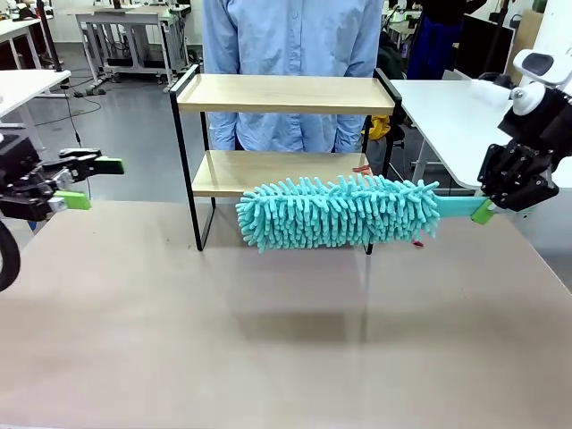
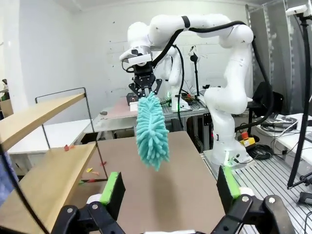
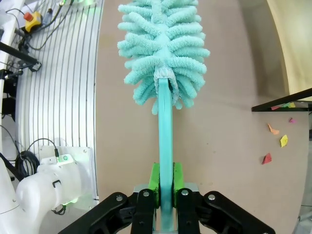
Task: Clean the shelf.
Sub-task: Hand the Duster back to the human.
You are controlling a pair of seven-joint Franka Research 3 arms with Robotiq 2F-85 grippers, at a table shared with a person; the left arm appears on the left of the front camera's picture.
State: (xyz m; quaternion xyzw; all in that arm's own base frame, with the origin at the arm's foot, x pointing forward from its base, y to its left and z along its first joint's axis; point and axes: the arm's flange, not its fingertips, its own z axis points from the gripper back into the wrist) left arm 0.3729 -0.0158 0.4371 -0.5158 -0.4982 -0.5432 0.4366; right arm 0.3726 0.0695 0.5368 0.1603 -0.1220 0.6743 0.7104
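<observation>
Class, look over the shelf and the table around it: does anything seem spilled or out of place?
Yes. Small coloured scraps lie scattered on the table beside the shelf leg, and a few more sit on its lower board. They look like litter. The duster, gripped by the right gripper, hangs in front of the shelf.

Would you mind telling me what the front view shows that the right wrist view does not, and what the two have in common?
Front view alone: the person's blue shirt behind the shelf's upper board, and the open left gripper at the table's left edge. Right wrist view alone: a red button. Both: the right gripper shut on the turquoise duster by its handle.
</observation>
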